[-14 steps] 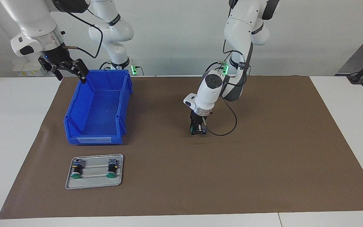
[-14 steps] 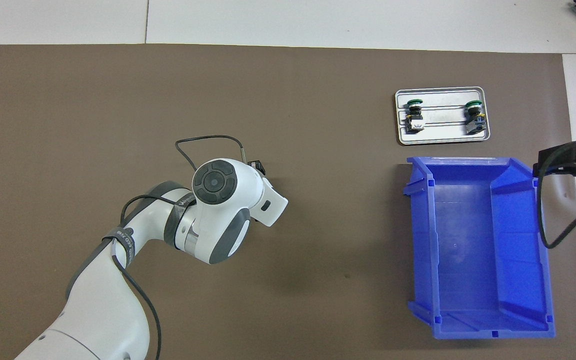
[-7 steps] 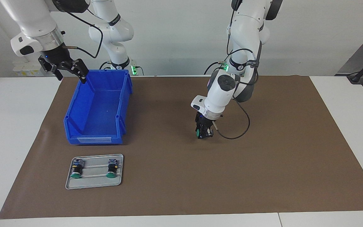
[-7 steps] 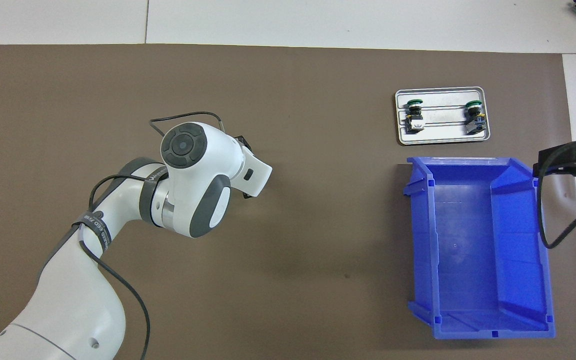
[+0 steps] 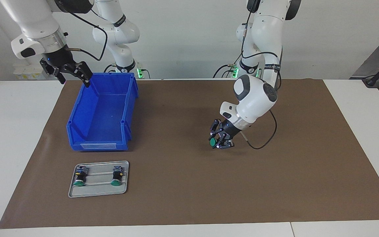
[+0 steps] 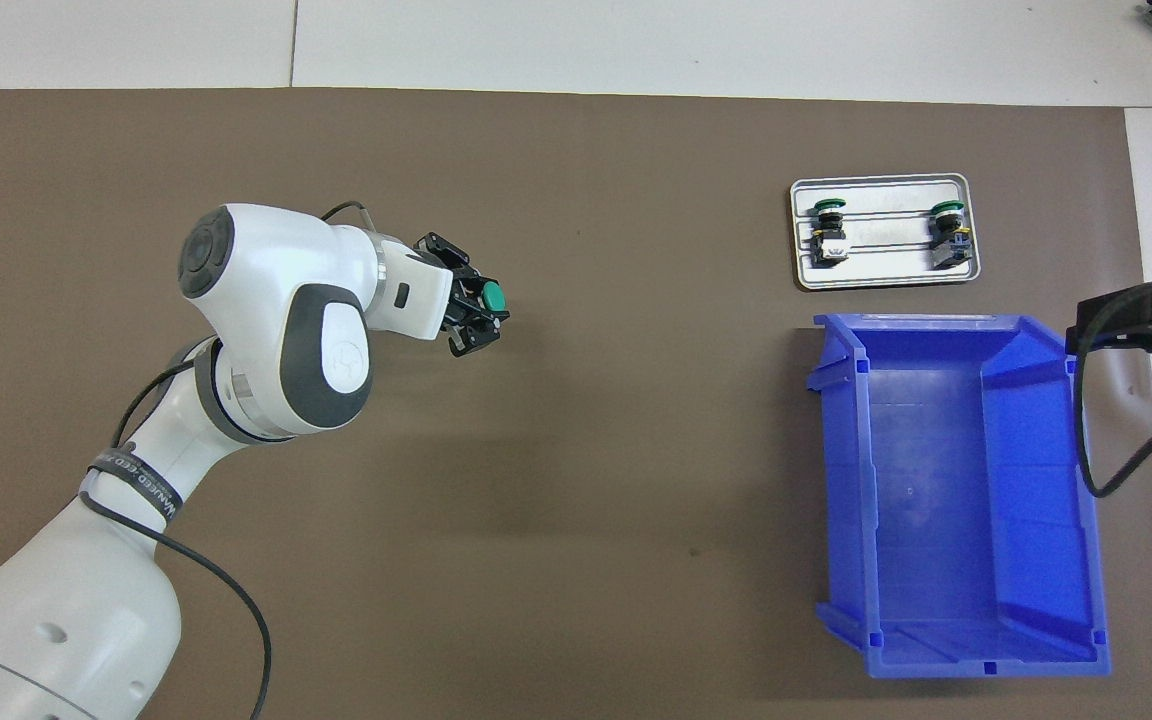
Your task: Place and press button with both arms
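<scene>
A green-capped button sits in my left gripper, which is shut on its black body and tilted sideways above the middle of the brown mat. The green cap points toward the right arm's end of the table. My right gripper hangs open above the outer rim of the blue bin, holding nothing. Two more green-capped buttons lie on the grey tray.
The blue bin is empty and stands at the right arm's end of the brown mat. The grey tray lies on the mat just farther from the robots than the bin. A black cable loops from the left wrist.
The left arm has swung toward its own end of the table and turned its wrist, so the held button's green cap now faces sideways. The right arm has not moved.
</scene>
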You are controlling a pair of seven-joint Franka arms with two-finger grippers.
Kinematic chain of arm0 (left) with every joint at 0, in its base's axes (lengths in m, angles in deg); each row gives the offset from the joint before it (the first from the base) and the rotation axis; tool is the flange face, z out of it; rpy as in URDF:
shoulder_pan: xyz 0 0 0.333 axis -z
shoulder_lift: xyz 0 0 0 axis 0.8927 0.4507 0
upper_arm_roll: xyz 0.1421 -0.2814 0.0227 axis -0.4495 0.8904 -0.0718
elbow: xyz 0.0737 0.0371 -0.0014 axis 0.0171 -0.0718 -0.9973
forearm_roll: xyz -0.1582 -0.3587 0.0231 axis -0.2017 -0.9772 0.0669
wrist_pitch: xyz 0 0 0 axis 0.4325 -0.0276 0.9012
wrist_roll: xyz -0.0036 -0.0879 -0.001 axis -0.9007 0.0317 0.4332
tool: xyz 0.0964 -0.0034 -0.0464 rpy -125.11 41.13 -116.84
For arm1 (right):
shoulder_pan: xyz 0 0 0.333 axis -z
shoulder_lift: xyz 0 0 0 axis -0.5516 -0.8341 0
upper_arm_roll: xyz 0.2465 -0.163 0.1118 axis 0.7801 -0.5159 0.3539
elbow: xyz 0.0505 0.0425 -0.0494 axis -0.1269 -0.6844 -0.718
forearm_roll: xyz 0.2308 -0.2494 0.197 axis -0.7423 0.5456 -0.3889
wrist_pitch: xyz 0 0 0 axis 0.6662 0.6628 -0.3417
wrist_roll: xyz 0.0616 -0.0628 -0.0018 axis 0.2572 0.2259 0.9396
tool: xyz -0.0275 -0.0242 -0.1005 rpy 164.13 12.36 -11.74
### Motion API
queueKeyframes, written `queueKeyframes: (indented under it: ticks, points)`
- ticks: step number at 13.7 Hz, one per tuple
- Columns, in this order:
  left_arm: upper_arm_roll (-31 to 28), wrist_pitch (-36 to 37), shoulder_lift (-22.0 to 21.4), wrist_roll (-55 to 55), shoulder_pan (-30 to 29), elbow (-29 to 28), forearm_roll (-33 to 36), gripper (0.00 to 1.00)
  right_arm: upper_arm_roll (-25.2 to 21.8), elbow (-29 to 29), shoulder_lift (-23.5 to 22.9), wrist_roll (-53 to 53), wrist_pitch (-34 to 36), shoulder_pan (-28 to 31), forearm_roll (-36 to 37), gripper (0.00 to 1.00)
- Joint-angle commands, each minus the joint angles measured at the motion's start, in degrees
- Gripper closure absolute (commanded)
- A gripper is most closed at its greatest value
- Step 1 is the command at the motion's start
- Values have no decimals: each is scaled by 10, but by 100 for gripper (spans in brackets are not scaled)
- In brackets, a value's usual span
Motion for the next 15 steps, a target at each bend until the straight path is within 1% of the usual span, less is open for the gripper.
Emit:
queueKeyframes:
  ticks: [1,5,8,10,12,15]
  points:
    - [6,14,-32,-83,-22,-33,-98,82,4,-14,14,-5,0,3,0,0]
    - [5,13,-63,-250,-41,-98,-271,82,4,-15,14,-4,0,3,0,0]
    - [4,13,-83,-344,-46,-143,-373,82,4,-14,14,-4,1,3,0,0]
    - [4,13,-100,-421,-49,-184,-439,95,4,-14,14,-5,1,3,0,0]
    - [4,16,-111,-473,-55,-210,-500,96,4,-14,14,-5,1,3,0,0]
    - [3,52,-126,-514,-64,-238,-575,99,4,-14,14,-5,1,3,0,0]
